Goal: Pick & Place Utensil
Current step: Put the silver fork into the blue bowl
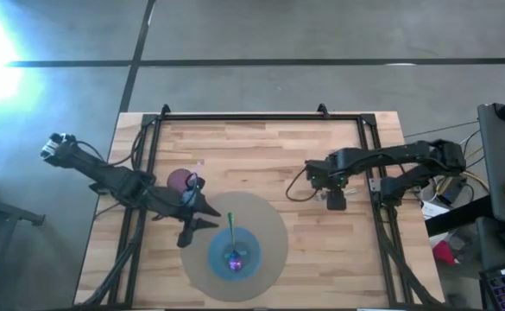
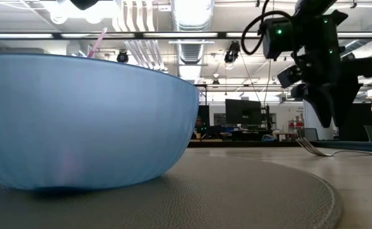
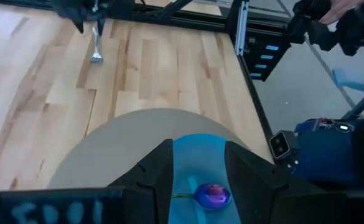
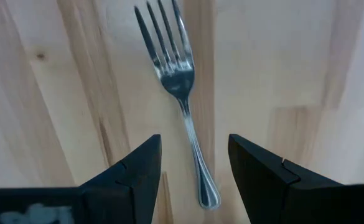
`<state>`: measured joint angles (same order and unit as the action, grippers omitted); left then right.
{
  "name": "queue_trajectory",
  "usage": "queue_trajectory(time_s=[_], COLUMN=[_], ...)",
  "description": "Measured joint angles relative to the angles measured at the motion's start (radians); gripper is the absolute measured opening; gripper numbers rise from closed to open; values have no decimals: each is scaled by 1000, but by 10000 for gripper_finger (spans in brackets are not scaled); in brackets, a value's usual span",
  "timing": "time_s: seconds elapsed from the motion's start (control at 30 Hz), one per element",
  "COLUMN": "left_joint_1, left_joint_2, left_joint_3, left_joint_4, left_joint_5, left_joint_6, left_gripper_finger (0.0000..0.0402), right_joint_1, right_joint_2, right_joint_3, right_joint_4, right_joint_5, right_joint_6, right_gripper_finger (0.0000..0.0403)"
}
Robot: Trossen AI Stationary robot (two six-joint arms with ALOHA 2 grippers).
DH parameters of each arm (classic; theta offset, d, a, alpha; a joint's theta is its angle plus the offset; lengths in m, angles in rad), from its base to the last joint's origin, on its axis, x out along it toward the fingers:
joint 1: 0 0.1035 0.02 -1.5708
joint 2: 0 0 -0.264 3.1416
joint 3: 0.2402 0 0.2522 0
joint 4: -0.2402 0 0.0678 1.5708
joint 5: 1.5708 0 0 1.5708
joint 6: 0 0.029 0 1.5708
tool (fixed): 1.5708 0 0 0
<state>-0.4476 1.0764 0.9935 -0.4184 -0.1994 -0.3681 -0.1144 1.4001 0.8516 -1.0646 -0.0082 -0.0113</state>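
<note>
The right gripper (image 4: pixel 191 171) hangs over the shiny metal fork (image 4: pixel 177 87), jaws open and empty. Next, drop and pinch its handle.

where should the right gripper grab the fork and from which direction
Grip the fork on its narrow handle, just behind the tines, coming straight down from above. It lies flat on the bare wooden table, and the right gripper hangs open over it with a finger on each side of the handle, so closing pinches across the thin shaft.
</note>
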Motion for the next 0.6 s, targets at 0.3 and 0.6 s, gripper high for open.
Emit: queue_trajectory(time_s=[0.3, 0.6], left_joint_1=[-27, -30], left_joint_2=[-41, -48], left_joint_3=[0, 0], left_joint_4=[0, -1], left_joint_5=[0, 0], left_joint_6=[-1, 0], left_gripper_finger=[135, 135], right_joint_1=[19, 19], right_joint_2=[126, 216], right_joint_3=[-1, -3], right_joint_4=[55, 59], right_joint_5=[1, 3], right_joint_6=[-55, -72], right_gripper_finger=[183, 183])
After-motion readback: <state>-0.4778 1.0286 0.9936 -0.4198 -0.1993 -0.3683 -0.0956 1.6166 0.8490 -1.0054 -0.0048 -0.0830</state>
